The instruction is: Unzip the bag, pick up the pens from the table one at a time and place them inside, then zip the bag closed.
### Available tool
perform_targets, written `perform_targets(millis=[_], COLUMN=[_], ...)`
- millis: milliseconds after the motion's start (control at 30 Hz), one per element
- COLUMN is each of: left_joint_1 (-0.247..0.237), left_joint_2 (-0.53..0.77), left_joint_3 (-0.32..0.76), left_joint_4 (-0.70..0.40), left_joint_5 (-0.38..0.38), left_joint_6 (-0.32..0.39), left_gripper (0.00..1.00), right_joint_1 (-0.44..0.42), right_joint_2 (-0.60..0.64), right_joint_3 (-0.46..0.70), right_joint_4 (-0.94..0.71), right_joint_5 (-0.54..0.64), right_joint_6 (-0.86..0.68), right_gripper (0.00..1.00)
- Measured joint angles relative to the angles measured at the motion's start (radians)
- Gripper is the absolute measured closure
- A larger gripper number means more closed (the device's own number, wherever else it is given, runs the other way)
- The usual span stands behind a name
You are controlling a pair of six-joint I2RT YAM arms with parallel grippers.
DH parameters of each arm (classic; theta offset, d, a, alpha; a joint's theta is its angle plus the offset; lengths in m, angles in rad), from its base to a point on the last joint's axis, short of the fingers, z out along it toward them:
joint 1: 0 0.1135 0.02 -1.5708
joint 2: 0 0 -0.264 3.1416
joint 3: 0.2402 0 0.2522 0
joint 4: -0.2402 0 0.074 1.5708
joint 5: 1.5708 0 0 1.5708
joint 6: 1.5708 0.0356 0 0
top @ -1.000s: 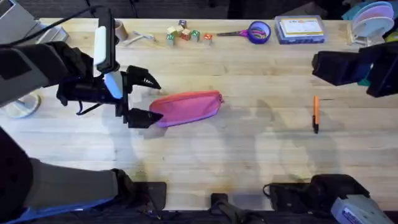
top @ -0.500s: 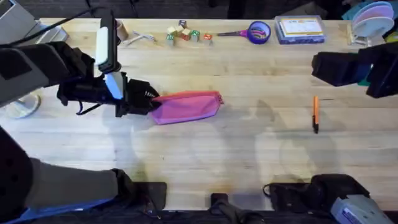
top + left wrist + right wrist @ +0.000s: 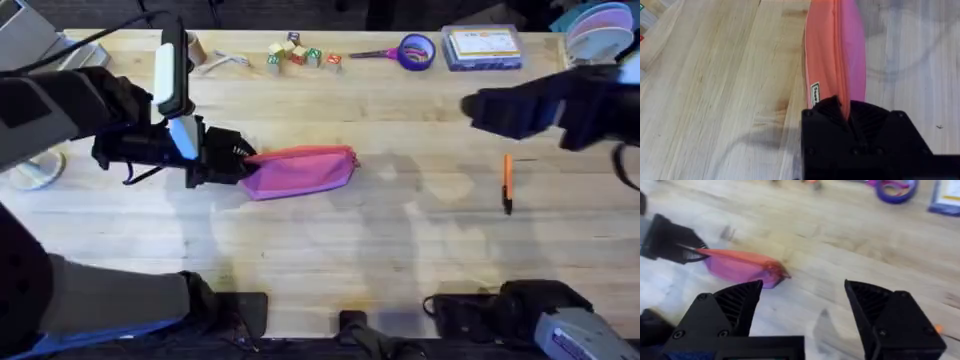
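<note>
Wide plank counter (image 3: 330, 250), pink bag (image 3: 300, 171) lying left of centre, long axis running left to right. Left gripper (image 3: 232, 166) pinched tight on the bag's left end, fabric clamped between closed fingers (image 3: 840, 125). Right gripper (image 3: 802, 305) spread wide, raised over the right half, facing the bag's free right end, well apart from it. Orange pen (image 3: 507, 182) lying far right, well apart from the bag, nearer the right arm. Zipper apparently unopened; likely job for the right gripper.

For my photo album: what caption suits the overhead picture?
Left gripper clamps the pink bag while an orange pen waits on the table.
</note>
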Motion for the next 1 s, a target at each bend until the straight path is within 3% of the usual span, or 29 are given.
perform_targets(millis=[267,500,700,733,767,900,1000], left_joint_1=[0.0,0.0,0.0,0.0,0.0,0.0,0.0], left_joint_2=[0.0,0.0,0.0,0.0,0.0,0.0,0.0], left_joint_3=[0.0,0.0,0.0,0.0,0.0,0.0,0.0], left_joint_4=[0.0,0.003,0.003,0.004,0.006,0.007,0.007], left_joint_5=[0.0,0.0,0.0,0.0,0.0,0.0,0.0], left_joint_6=[0.0,0.0,0.0,0.0,0.0,0.0,0.0], left_gripper=[0.954,0.954,0.956,0.956,0.956,0.956,0.957], right_joint_1=[0.0,0.001,0.026,0.029,0.03,0.029,0.029], right_joint_2=[0.181,0.272,0.306,0.308,0.316,0.318,0.318], right_joint_3=[0.0,0.0,0.0,0.0,0.0,0.0,0.0], right_joint_4=[0.024,-0.001,0.002,0.009,0.022,0.022,0.023], right_joint_5=[-0.214,-0.284,-0.272,-0.255,-0.188,-0.129,-0.118], right_joint_6=[0.003,-0.055,-0.254,-0.309,-0.461,-0.608,-0.635], right_gripper=[0.004,0.004,0.005,0.005,0.004,0.004,0.005])
